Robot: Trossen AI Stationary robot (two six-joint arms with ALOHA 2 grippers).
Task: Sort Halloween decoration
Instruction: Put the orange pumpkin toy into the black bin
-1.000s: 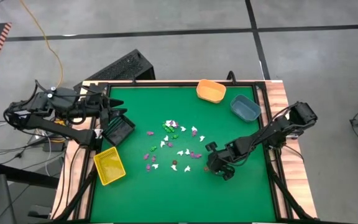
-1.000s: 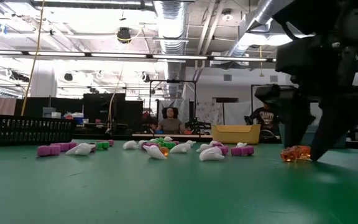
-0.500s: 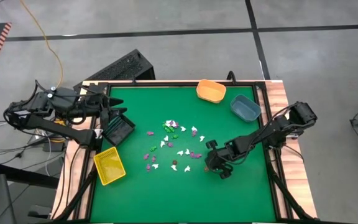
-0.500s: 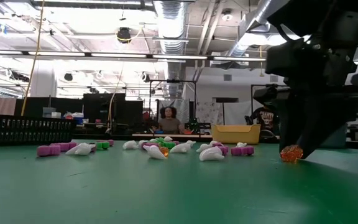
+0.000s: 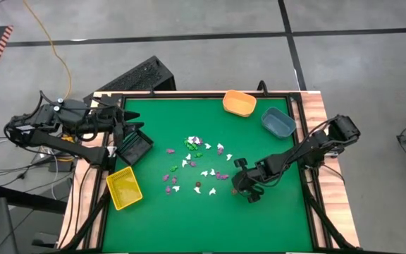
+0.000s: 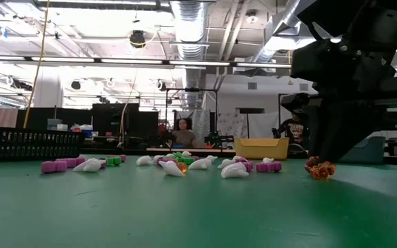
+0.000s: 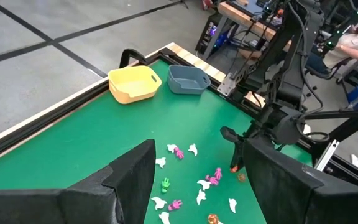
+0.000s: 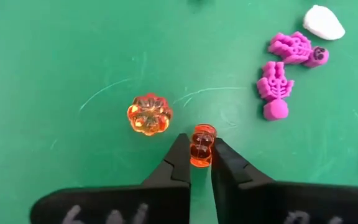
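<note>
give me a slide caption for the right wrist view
Right end effector pinching an orange pumpkin trinket edge-on, a second pumpkin lying beside it.

1. An orange bin (image 7: 135, 84) and a blue bin (image 7: 188, 79) stand side by side at the far corner of the green table (image 7: 73, 143).
2. Small white, purple and green trinkets (image 7: 194, 186) lie scattered on the mat (one orange too).
3. The right gripper (image 7: 235, 167) comes down beside them.

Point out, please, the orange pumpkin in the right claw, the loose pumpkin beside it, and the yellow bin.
held pumpkin (image 8: 202, 146), right wrist view, its middle between the fingertips
loose pumpkin (image 8: 149, 114), right wrist view, its top face
yellow bin (image 5: 111, 186), high view, its rim
</note>
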